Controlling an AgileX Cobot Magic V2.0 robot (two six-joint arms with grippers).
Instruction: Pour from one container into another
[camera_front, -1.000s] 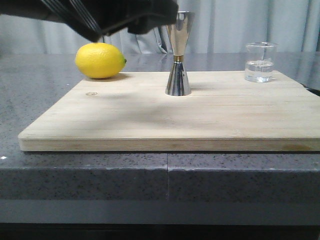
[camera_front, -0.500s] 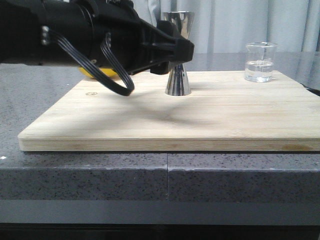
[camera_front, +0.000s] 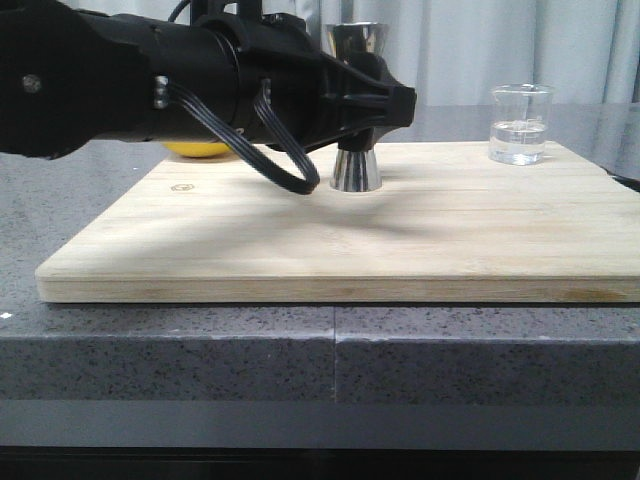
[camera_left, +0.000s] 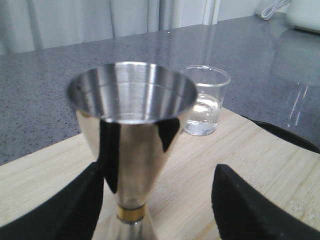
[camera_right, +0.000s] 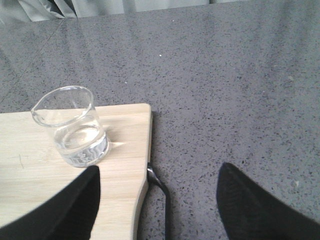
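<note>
While the black left gripper (camera_left: 159, 200) reaches in from the left of the front view, its jaws stand wide apart around the tall shiny steel hourglass jigger (camera_front: 356, 105) — gripping nothing — at centre frame on the pale wooden board (camera_front: 400, 250). Right of centre, the small clear glass beaker (camera_front: 520, 124) holds clear liquid. Beside it hovers the right gripper (camera_right: 157, 202) — jaws spread, empty. A yellow lemon (camera_front: 195, 150) peeks under the arm.

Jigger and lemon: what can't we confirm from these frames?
- Jigger waist: front view, left arm covers it; finger contact unclear.
- Jigger base: left wrist view, cut off by the edge.
- Lemon: front view, mostly behind the arm.
- Beaker markings: too small to read.
</note>
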